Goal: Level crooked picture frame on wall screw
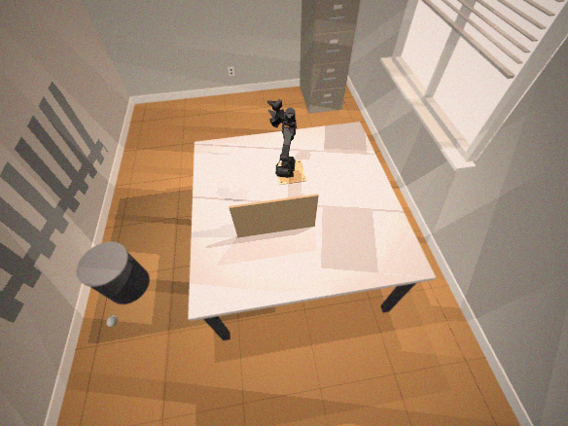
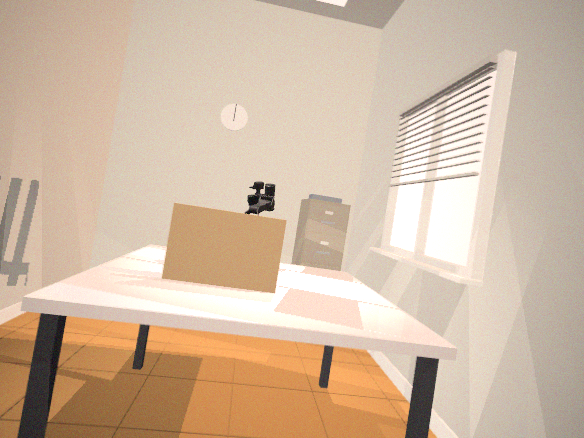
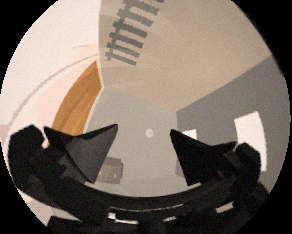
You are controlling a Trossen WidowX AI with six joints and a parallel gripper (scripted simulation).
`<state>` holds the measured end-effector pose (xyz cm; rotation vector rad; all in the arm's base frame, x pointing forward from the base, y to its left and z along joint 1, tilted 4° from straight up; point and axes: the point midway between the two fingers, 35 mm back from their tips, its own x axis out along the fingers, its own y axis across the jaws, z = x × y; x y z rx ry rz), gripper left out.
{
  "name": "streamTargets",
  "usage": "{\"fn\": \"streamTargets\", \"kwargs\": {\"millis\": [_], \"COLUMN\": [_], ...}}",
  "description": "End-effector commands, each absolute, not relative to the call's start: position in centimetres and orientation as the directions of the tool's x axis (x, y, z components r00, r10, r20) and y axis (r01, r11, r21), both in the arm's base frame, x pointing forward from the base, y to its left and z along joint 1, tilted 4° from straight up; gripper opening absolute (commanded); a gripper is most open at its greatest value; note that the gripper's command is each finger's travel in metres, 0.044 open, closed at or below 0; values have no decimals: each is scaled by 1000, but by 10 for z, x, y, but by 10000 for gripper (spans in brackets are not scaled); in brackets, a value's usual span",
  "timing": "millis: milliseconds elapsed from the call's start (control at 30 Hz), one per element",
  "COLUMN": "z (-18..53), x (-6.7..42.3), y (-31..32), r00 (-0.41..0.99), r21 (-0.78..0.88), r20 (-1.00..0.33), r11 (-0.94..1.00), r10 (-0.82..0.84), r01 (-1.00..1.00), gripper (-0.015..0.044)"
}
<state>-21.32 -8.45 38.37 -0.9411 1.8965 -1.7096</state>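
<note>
A sunlit office holds my white worktop; a brown board stands on it as the wall. Its frame side faces away, so I cannot see the frame. My tool hangs raised behind, fingers wide apart, holding nothing.

High corner view, low table-level view (shared table), close wrist view.
</note>
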Motion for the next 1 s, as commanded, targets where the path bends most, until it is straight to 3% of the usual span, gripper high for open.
{"fn": "streamTargets", "kwargs": {"millis": [0, 167, 567, 967], "z": [384, 382, 375, 363], "x": [-214, -229, -216, -129], "y": [-83, -36, 98, 204], "r00": [-689, -812, -982, -893], "r21": [-980, -989, -859, -538], "r20": [132, 145, 170, 179], "r11": [13, -105, -500, -719], "r10": [-712, -565, -83, 413], "r01": [-200, -104, -106, -440], "gripper": [374, 260, 260, 260]}}
